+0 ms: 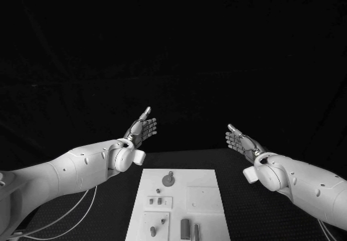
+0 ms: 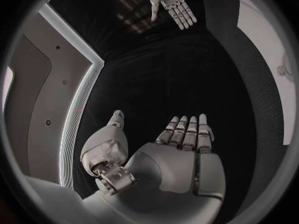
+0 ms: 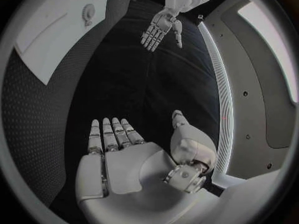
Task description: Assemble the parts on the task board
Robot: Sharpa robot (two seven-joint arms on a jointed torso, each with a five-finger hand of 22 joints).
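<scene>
1. Left silver many-fingered hand [image 1: 142, 129]: raised above the far edge of the black table [image 1: 253, 211], palm open, fingers [image 2: 187, 132] straight and side by side, thumb set apart; nothing held.
2. White rectangular task board [image 1: 204, 178]: flat on the table, nearer the robot than both hands and between the two arms, well apart from every finger. Long axis running away from the robot toward the far edge.
3. Round grey disc part with a short stem [image 1: 168, 179]: near the far end of the board, left of its middle line, stem pointing away from the robot.
4. Small dark parts [image 1: 155, 201]: two short pieces side by side in a recessed square on the board's left half; another small piece [image 1: 152, 231] in a lower recess.
5. Two long grey bar parts [image 1: 186, 228]: near the board's near end, lying side by side, long axes parallel to the board's length.
6. Right silver many-fingered hand [image 1: 239, 139]: raised at the same height as the left, palm open, fingers [image 3: 112, 134] straight and together, thumb out to the side; nothing held.
</scene>
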